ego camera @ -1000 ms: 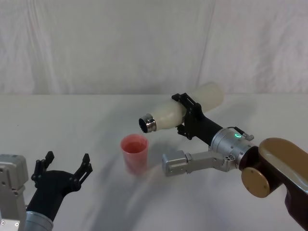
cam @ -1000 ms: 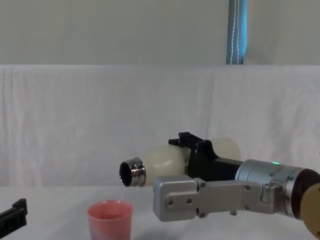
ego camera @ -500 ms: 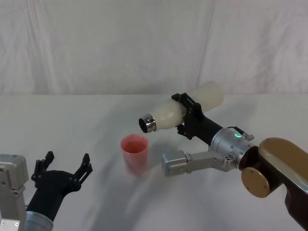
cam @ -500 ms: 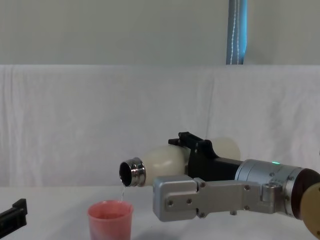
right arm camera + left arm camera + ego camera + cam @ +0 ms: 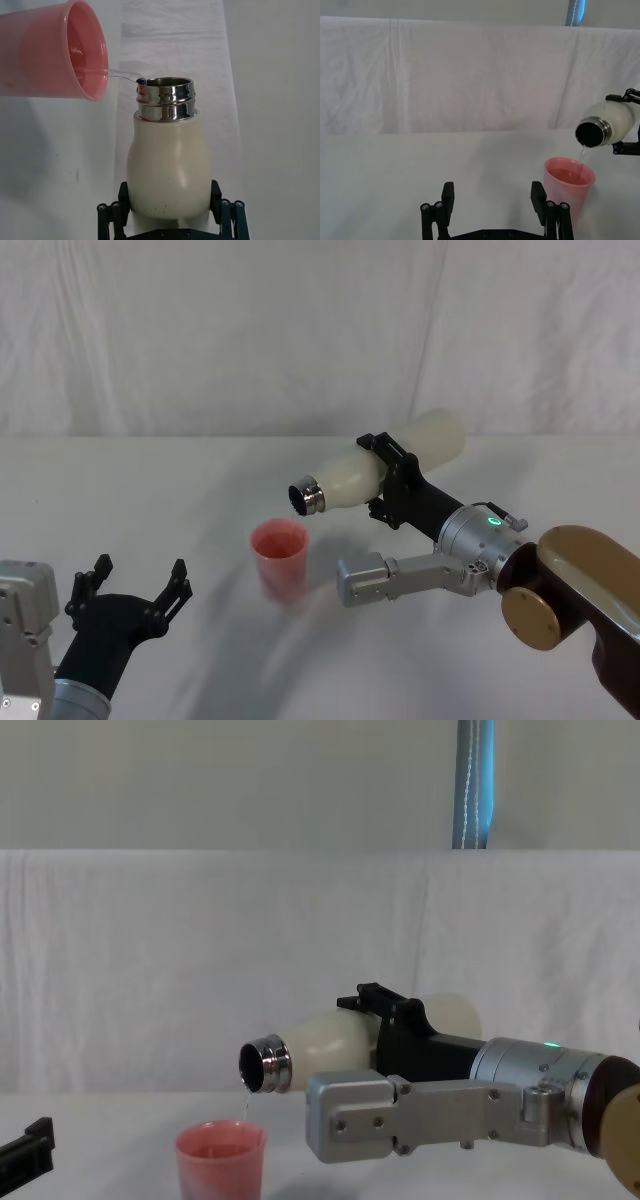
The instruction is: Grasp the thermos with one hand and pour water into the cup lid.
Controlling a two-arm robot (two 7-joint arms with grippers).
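The left hand (image 5: 128, 602) is parked at 7 o'clock, fingers spread, empty. The light, tippable cup lid stands mid-worktop (image 5: 200, 490). At 2 o'clock, the rigid, smooth thermos (image 5: 385, 471) is clamped mid-body by the right hand (image 5: 392, 478), pouring.
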